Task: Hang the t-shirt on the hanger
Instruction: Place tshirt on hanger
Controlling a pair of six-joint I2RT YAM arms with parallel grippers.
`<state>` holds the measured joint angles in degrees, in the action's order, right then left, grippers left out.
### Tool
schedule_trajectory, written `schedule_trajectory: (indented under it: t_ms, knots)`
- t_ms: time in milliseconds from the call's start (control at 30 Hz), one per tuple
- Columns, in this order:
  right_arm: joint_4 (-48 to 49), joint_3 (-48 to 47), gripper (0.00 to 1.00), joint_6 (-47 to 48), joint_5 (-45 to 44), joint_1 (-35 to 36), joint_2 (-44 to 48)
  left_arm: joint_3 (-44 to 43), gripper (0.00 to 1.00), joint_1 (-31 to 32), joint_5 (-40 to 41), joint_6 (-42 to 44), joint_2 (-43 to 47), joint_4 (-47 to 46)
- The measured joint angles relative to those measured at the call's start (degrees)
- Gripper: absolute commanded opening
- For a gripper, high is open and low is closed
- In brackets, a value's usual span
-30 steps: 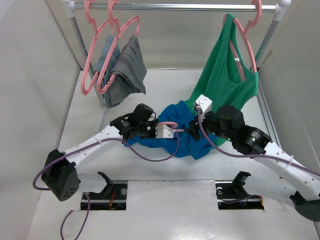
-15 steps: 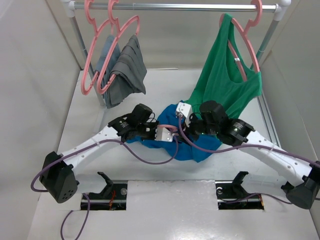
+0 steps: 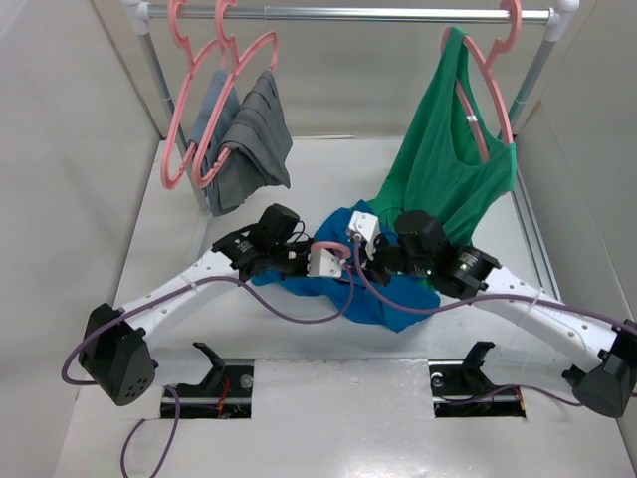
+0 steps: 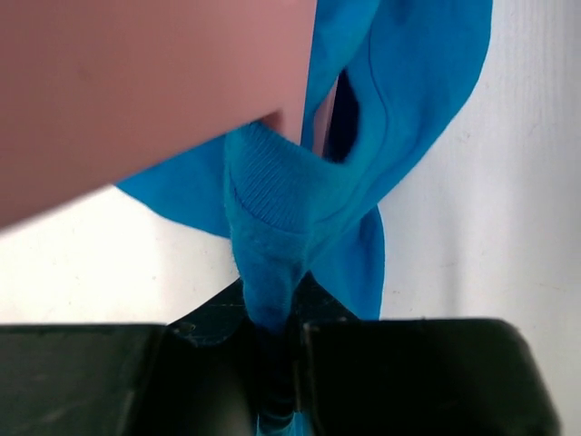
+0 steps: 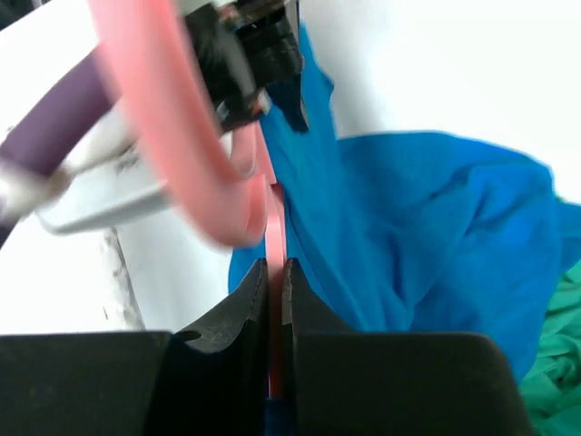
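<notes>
While left gripper (image 4: 272,341) pinches t-shirt (image 4: 283,191) — right gripper (image 5: 275,304) clamps hanger (image 5: 168,109).

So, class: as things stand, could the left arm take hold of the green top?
Probably not: the left gripper is shut on the blue t-shirt, and the right arm lies between it and the green top.

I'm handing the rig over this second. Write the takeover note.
Grippers: the left gripper is shut on the t-shirt at its ribbed collar; the right gripper is shut on the hanger.
Where: both meet mid-table; the t-shirt lies bunched there, with the hanger's hook at the collar.
Done: both things gripped.
Unclear: whether a hanger arm is inside the collar yet.
Left: work the hanger into the t-shirt and seat both shoulders.
</notes>
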<state>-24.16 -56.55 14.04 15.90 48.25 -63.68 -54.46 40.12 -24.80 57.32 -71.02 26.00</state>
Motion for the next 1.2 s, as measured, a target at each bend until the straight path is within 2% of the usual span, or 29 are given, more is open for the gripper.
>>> schedule_trajectory:
  t_ms: [133,200,433,467,600,667,700,733,933,1200]
  knots:
    - [2.0,2.9,0.00,-0.5,-1.1,0.2,5.8,-0.1,0.01,-0.5,-2.6,-0.6,0.0,-2.4]
    - [3.3,3.9,0.00,-0.8,-1.9,0.2,9.4,-0.8,0.11,-1.3,-4.2,-0.4,-0.1,-3.5]
    - [-1.3,5.0,0.00,-3.0,-4.2,-0.3,20.4,-2.7,0.22,-6.9,-4.6,-3.0,-0.3,-5.3]
    - [-1.7,5.0,0.00,-3.2,-4.3,-0.3,20.6,-2.8,0.32,-6.8,-4.6,-3.3,-0.3,-5.6]
    - [-5.2,5.0,0.00,-3.8,-4.5,-0.3,20.6,-2.8,0.57,-8.0,-1.7,-4.9,-0.6,-5.5]
    - [-6.0,5.0,0.00,-4.0,-4.6,-0.3,20.5,-2.8,0.79,-8.5,-1.3,-5.4,-0.7,-5.4]
    - [-6.2,5.0,0.00,-4.0,-4.5,-0.3,20.2,-3.1,0.86,-8.7,-1.3,-5.7,-0.8,-5.1]
    - [-6.2,5.0,0.00,-4.0,-4.5,-0.3,20.0,-3.5,1.00,-8.6,-1.7,-6.3,-0.8,-4.6]
    - [-5.2,4.9,0.00,-5.2,-4.8,-0.3,16.6,-7.6,1.00,-7.9,-6.7,-9.3,0.5,-4.0]
    - [-3.1,5.1,0.00,-8.2,-8.2,-0.3,11.7,-7.9,1.00,-7.0,-14.5,-11.3,10.1,-7.8]
